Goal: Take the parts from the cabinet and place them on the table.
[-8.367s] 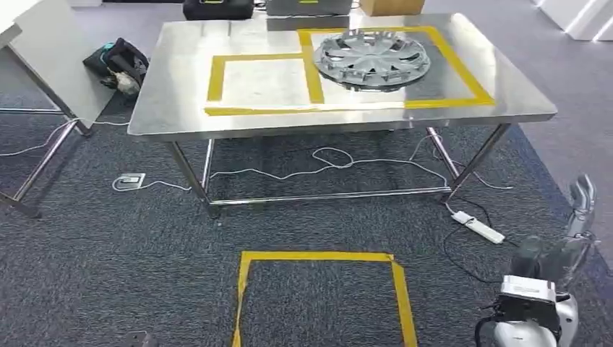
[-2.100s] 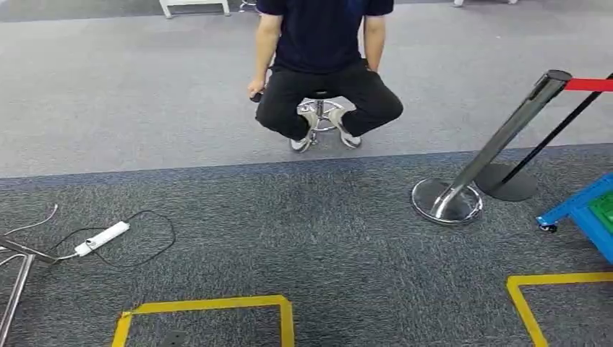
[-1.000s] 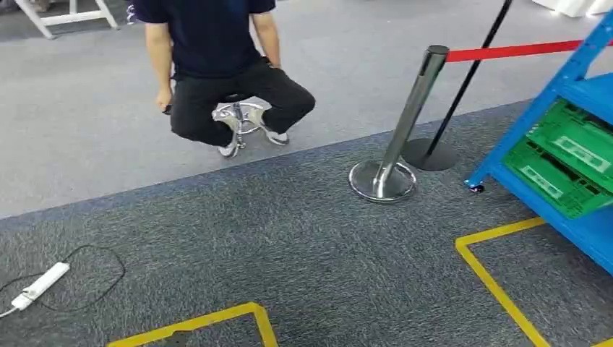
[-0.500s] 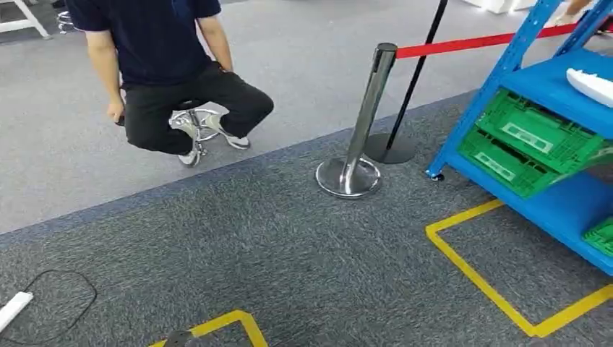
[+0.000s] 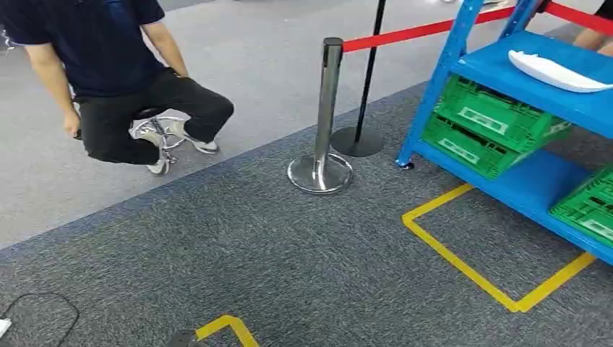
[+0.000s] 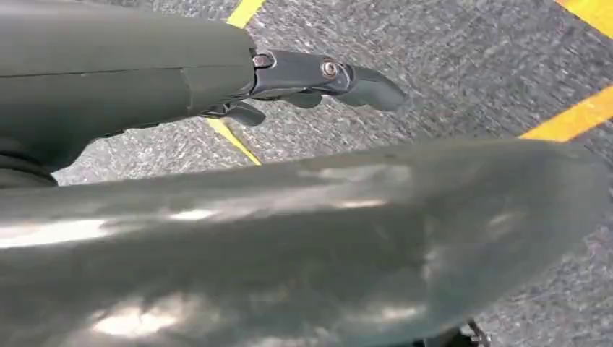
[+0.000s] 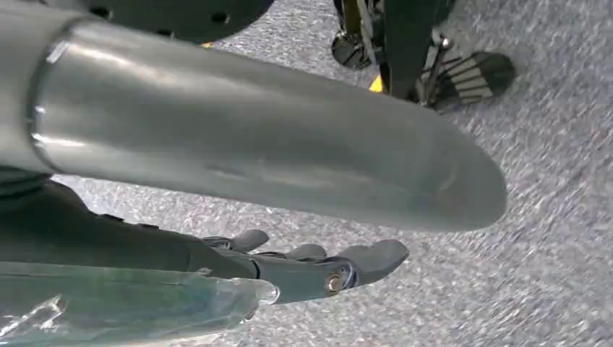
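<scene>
- From the head view I see the blue cabinet [image 5: 463, 69] at the right edge, its shelves open toward me.
- A white part [image 5: 556, 71] lies flat on the cabinet's upper shelf, long and curved, with one end tapering toward the shelf's front.
- Under that shelf, green crates [image 5: 491, 123] are stacked on the lower blue shelf; another green crate [image 5: 589, 206] sits further right on the same shelf.
- A yellow tape outline [image 5: 473, 271] marks a square on the dark carpet just in front of the cabinet; a corner of a second tape square [image 5: 228, 329] shows at the lower edge of the head view.
- A chrome stanchion [image 5: 324, 119] stands on its round base to the left of the cabinet, with a red belt [image 5: 405, 35] running from its top toward the cabinet; a black post [image 5: 365, 94] stands just behind it.
- A person [image 5: 108, 72] in dark clothes crouches on a stool at the upper left, on the lighter grey floor.
- My left robot hand [image 6: 311, 76] hangs over the carpet with its fingers extended and nothing in it.
- My right robot hand [image 7: 303, 264] also hangs above the carpet, fingers stretched out and apart, holding nothing.
</scene>
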`<action>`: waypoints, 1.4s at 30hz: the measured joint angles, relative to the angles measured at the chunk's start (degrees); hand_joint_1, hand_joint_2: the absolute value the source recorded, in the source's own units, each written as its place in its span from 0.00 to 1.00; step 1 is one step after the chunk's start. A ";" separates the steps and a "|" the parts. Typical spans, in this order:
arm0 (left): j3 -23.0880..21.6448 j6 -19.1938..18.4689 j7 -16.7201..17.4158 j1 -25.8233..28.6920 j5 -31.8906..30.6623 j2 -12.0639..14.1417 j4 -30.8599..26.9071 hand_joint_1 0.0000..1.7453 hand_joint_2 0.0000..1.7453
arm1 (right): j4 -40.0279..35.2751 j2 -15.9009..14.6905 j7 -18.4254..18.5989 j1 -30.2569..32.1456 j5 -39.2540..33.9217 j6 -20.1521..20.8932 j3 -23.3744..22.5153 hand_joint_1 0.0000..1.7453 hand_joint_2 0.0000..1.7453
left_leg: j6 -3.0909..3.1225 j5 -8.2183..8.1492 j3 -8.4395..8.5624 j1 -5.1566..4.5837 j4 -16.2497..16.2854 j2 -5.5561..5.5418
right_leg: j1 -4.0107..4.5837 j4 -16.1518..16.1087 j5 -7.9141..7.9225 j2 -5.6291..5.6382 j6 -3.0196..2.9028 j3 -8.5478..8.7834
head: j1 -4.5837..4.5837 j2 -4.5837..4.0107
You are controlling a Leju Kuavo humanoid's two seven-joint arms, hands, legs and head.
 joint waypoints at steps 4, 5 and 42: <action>0.00 -0.04 -0.02 0.09 0.17 -0.02 0.00 0.00 0.00 | 0.00 -0.02 -0.02 -0.37 0.02 0.02 0.00 0.00 0.00 | -0.48 -7.63 -7.80 0.09 16.11 -2.73 | -0.09 0.00 0.11 1.95 -0.62 -0.25 | -0.48 0.00; 0.02 -0.04 -0.02 0.16 0.15 0.00 0.00 0.00 0.00 | 0.00 -0.02 -0.02 -0.33 0.02 0.02 0.00 0.00 0.00 | -0.44 -7.33 -8.60 0.09 17.25 -2.83 | -0.09 0.00 0.12 2.50 -0.61 -0.24 | -0.42 0.00; -0.15 -0.35 -0.04 -0.19 -0.07 0.02 0.00 0.00 0.00 | 0.09 0.09 -0.02 -0.46 0.57 0.28 0.00 0.00 0.00 | 0.08 1.57 -0.54 0.43 -0.97 -6.58 | -0.05 -0.14 0.77 6.08 0.86 -0.73 | -0.41 0.00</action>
